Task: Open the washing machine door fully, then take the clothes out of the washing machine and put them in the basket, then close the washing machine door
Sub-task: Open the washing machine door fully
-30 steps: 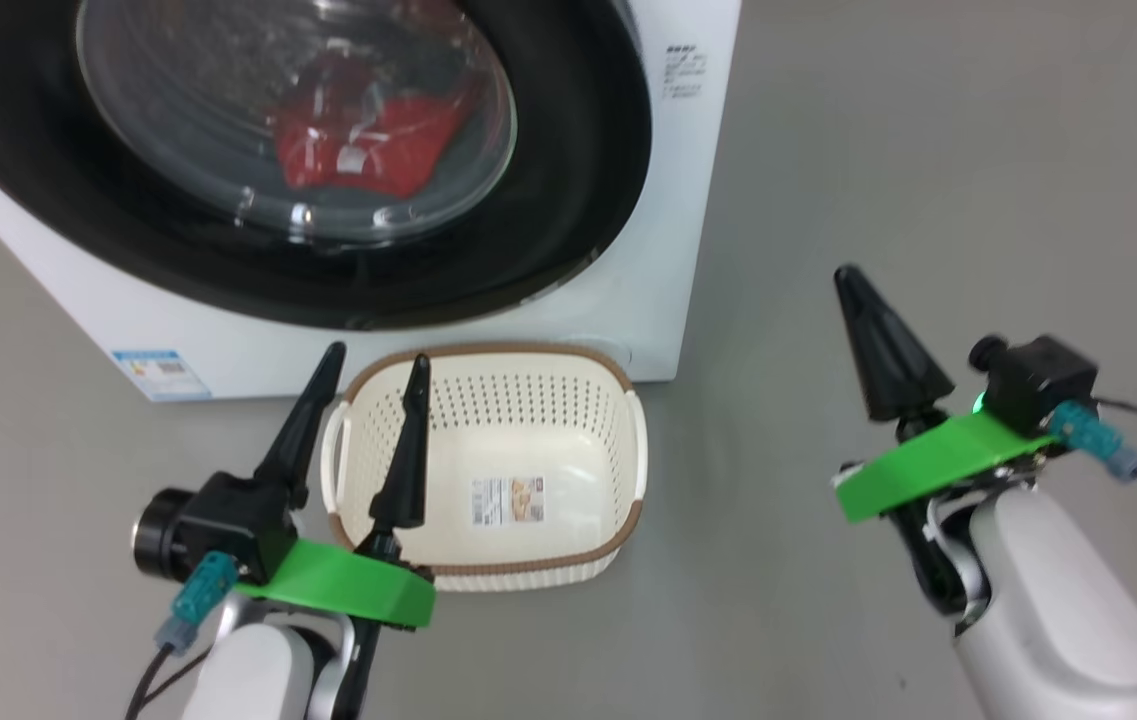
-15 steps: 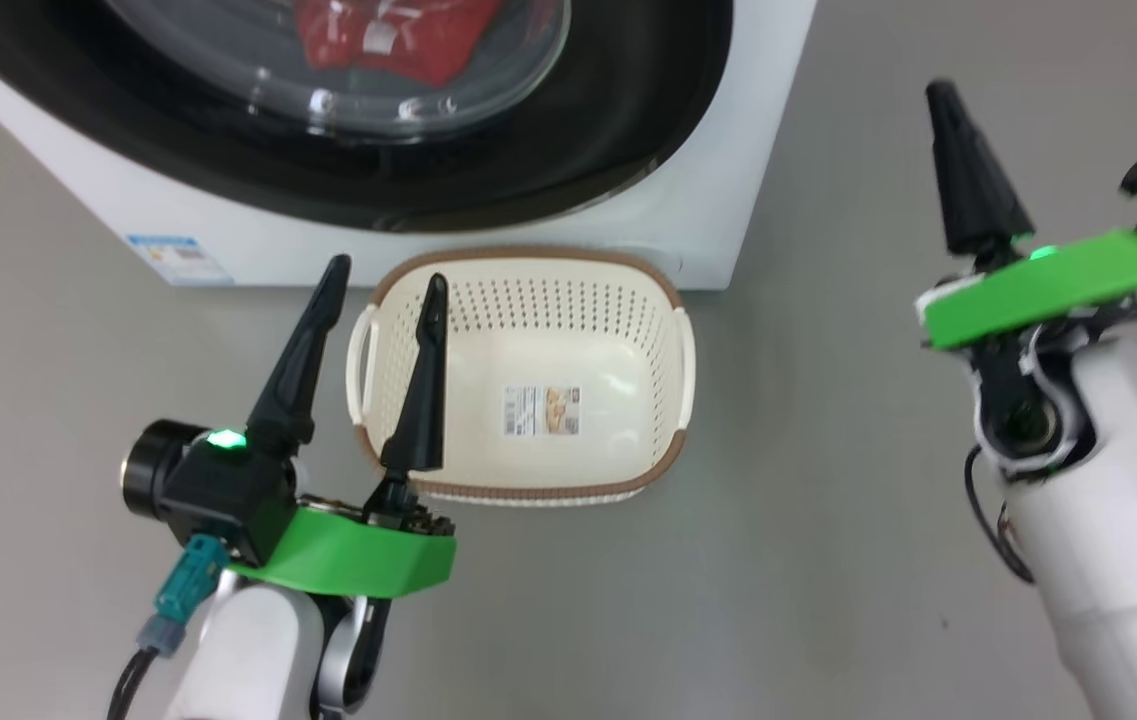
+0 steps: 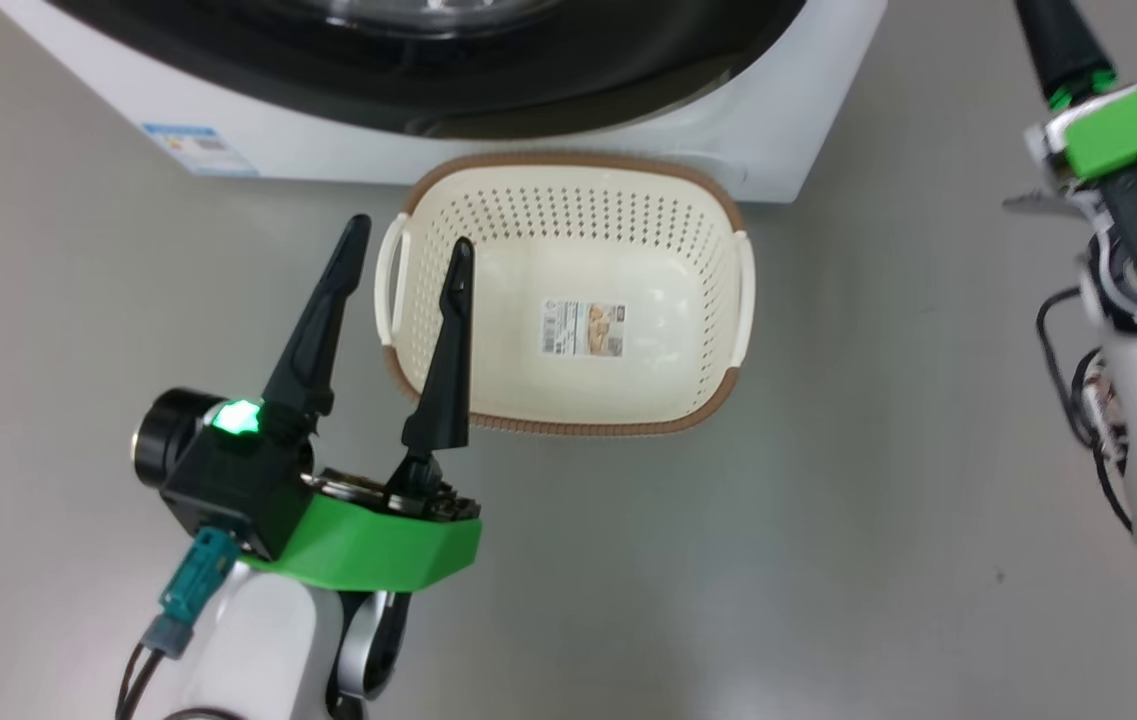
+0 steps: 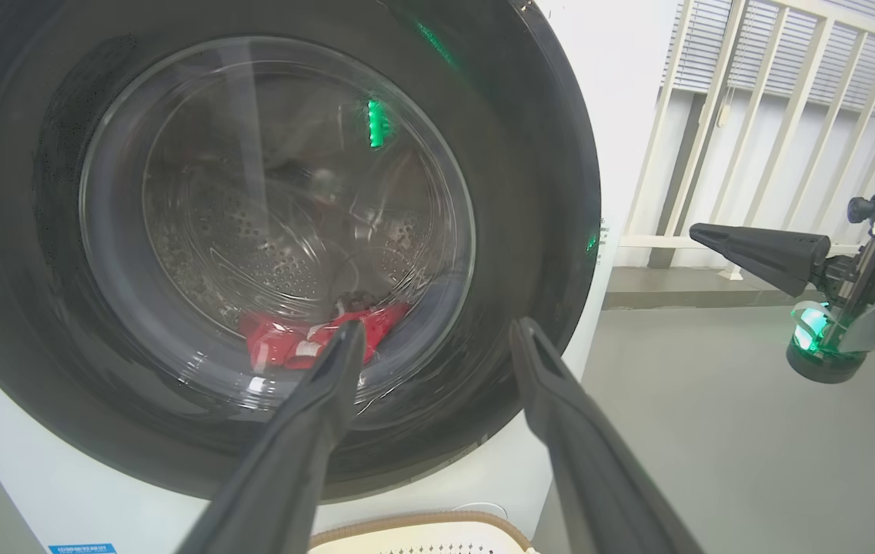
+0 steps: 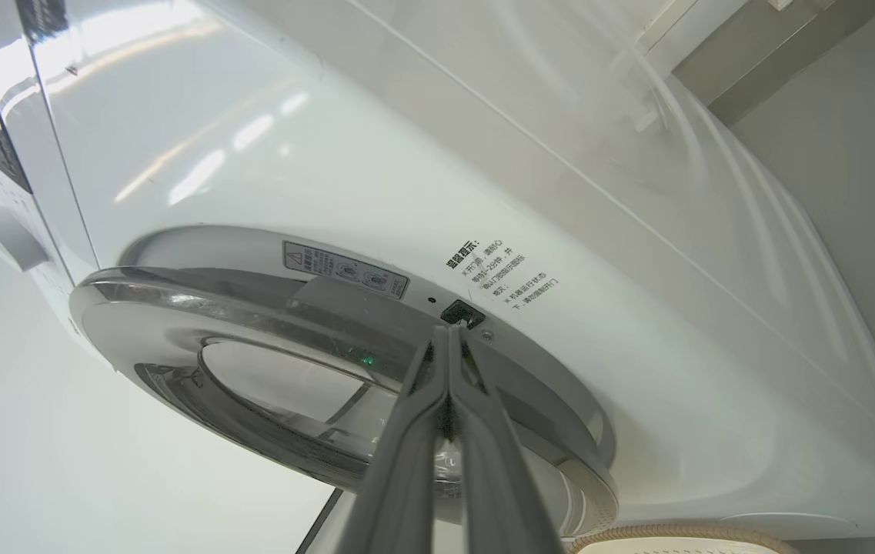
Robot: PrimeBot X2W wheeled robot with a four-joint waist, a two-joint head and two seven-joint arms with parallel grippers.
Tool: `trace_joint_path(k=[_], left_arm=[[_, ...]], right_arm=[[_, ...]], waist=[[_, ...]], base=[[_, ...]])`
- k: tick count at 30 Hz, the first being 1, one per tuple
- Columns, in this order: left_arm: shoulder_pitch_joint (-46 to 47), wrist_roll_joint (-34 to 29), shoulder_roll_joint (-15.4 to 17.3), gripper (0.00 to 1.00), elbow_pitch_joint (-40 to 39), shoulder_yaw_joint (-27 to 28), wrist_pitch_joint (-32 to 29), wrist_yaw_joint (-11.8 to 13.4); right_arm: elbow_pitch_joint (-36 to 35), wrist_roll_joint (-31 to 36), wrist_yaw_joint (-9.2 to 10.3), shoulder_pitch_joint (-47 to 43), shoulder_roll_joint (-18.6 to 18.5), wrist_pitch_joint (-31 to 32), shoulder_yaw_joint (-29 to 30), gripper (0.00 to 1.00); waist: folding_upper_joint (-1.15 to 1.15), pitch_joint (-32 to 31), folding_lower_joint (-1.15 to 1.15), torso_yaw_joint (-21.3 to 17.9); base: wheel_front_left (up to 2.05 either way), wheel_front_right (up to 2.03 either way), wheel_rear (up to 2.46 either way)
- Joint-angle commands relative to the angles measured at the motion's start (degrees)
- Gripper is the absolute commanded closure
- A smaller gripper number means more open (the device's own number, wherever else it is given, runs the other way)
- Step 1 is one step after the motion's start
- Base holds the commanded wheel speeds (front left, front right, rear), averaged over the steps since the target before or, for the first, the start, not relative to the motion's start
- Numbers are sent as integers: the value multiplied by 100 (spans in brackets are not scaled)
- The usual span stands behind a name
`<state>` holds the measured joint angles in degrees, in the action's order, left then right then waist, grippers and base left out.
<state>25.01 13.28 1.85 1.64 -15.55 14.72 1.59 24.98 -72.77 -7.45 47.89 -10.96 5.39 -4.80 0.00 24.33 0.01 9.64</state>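
The right gripper (image 5: pixel 449 332) has swung forward. A second ago it was at the robot's right side, well short of the washing machine (image 5: pixel 329 154); now its jaws are pressed together. Their shared tip is right at a small dark slot (image 5: pixel 462 314) on the white front, just beyond the chrome edge of the washing machine door (image 4: pixel 529 192). That looks to me like the reach for the door's catch, so the opening step is only starting. The door looks slightly ajar from the cabinet.

The left gripper (image 3: pixel 410 240) has barely shifted. Its jaws stand apart and empty, one tip over the near-left corner of the basket (image 3: pixel 628 210), the other just outside its handle. Straight ahead of these jaws and behind the glass, the clothes (image 4: pixel 275 350) lie in a red heap at the bottom of the drum. The basket is empty, below and in front of them on the floor.

The head view has also tipped downward: machine and basket sit differently in it than before, but that is the camera moving. The basket keeps its place against the machine's foot.
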Motion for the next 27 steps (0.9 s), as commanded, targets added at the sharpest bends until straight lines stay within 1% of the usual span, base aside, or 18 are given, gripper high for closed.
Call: trace_joint_path(k=[1, 7, 10, 14, 18, 21, 27], left_arm=[[111, 44, 103, 0, -186, 111, 28, 59], [150, 69, 103, 0, -237, 36, 28, 120], [168, 18, 103, 0, -246, 8, 28, 166], [188, 25, 103, 0, -321, -80, 28, 268], [199, 76, 103, 0, -353, -165, 28, 356], [215, 87, 103, 0, -372, -199, 28, 384], [246, 80, 103, 0, -383, -210, 28, 390]], right_arm=[[-80, -215, -3, 219, 13, 140, 8, 100], [206, -993, -3, 739, 23, 835, 213, 100], [421, -1208, -3, 1049, 3, 1205, 214, 100], [680, -1326, -3, 1502, -42, 1592, 160, 100], [899, -1405, -3, 1851, -59, 1807, 154, 100], [1048, -1529, -3, 2031, -39, 2025, 160, 100], [1116, -1636, -3, 2226, -33, 2326, 120, 100]], waist=[[0, 218, 0, 167], [0, 462, 0, 275], [0, 590, 0, 297], [0, 745, 0, 353], [0, 845, 0, 413], [0, 900, 0, 453], [0, 986, 0, 512]], base=[[0, 0, 0], [0, 0, 0], [0, 0, 0], [0, 0, 0], [0, 0, 0], [0, 0, 0], [0, 0, 0]])
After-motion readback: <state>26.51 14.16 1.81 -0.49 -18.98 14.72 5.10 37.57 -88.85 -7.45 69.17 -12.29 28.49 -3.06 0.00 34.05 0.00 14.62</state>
